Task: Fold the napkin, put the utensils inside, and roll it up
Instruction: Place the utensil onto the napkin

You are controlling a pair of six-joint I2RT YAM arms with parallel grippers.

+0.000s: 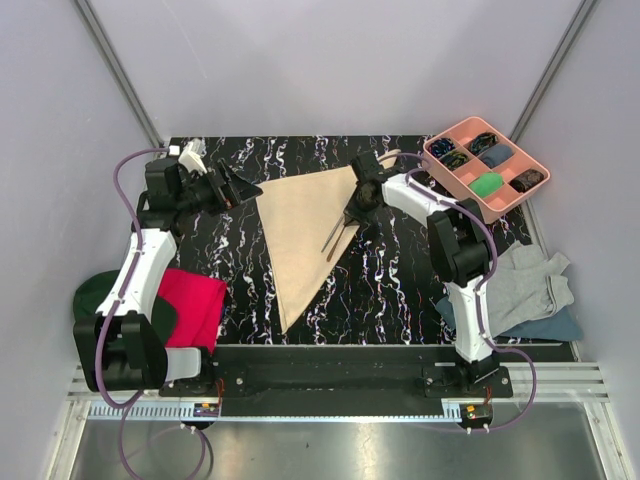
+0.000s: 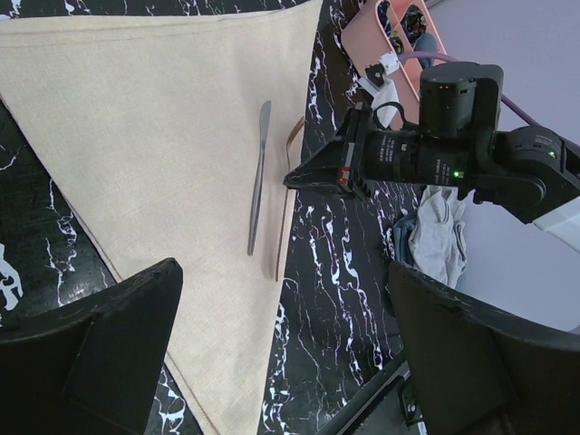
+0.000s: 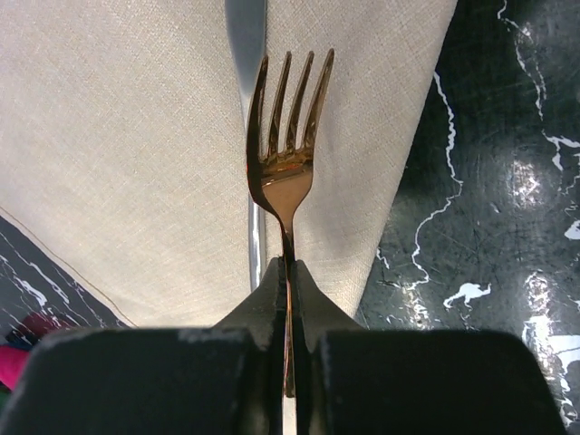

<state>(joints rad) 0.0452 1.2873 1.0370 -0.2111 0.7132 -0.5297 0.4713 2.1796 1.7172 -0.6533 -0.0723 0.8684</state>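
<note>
Right now the napkin (image 1: 298, 235) lies flat on the black marbled worktop (image 1: 400, 290). It is folded into a triangle, one tip pointing toward the arm bases. The right end effector (image 3: 285, 272) is clamped on the handle of a bronze fork (image 3: 285, 136), tines out over the napkin near its right edge. Cannot tell if the fork touches the cloth. A knife (image 2: 258, 181) lies on the napkin just beside the fork, roughly parallel to it. The left end effector (image 1: 248, 190) sits by the napkin's far left corner, its fingers (image 2: 118, 353) wide apart and holding nothing. A pink compartment tray (image 1: 524, 193) with small items sits at the far right corner. A red cloth (image 1: 192, 305) lies near the left arm, beside something dark green (image 1: 95, 295). A grey cloth (image 1: 525, 280) and a blue cloth (image 1: 560, 325) lie together by the right arm.
</note>
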